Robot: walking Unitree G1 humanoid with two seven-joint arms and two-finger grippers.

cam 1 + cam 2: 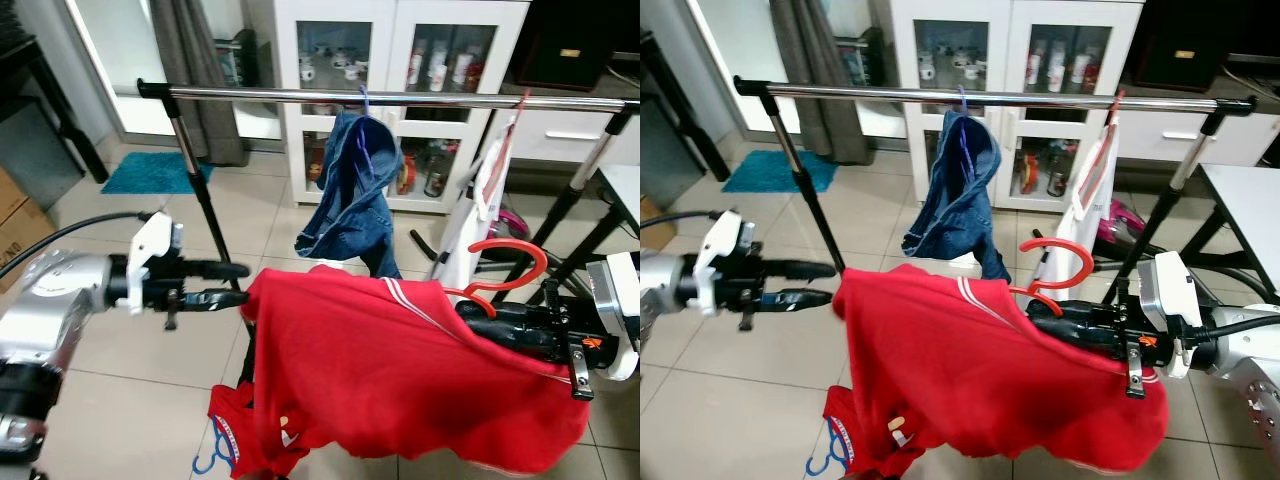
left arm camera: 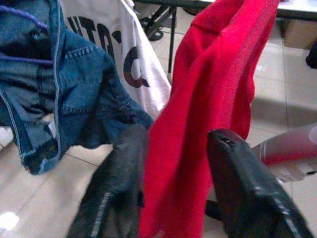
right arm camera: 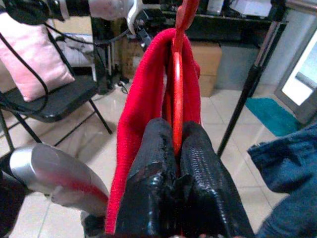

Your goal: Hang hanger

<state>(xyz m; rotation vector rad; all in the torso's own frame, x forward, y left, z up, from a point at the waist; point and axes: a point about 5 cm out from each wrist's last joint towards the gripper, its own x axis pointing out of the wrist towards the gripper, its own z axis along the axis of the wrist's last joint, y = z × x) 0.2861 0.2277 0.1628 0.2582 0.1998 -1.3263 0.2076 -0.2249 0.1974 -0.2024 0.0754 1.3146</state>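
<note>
A red shirt (image 1: 400,380) hangs on a red hanger whose hook (image 1: 512,260) curls up at its right shoulder. My right gripper (image 1: 472,310) is shut on the hanger's right arm just beside the hook; the right wrist view shows the red hanger (image 3: 177,99) pinched between both fingers. My left gripper (image 1: 243,284) is at the shirt's left shoulder, and the left wrist view shows the red cloth (image 2: 198,124) filling the gap between its fingers. The chrome clothes rail (image 1: 400,97) runs across above and behind the shirt.
A pair of jeans (image 1: 350,190) hangs mid-rail on a purple hanger. A white shirt (image 1: 490,180) hangs farther right. The rail's black legs (image 1: 205,210) stand on the tiled floor. Behind are a white glass-door cabinet (image 1: 400,60) and a teal mat (image 1: 150,172).
</note>
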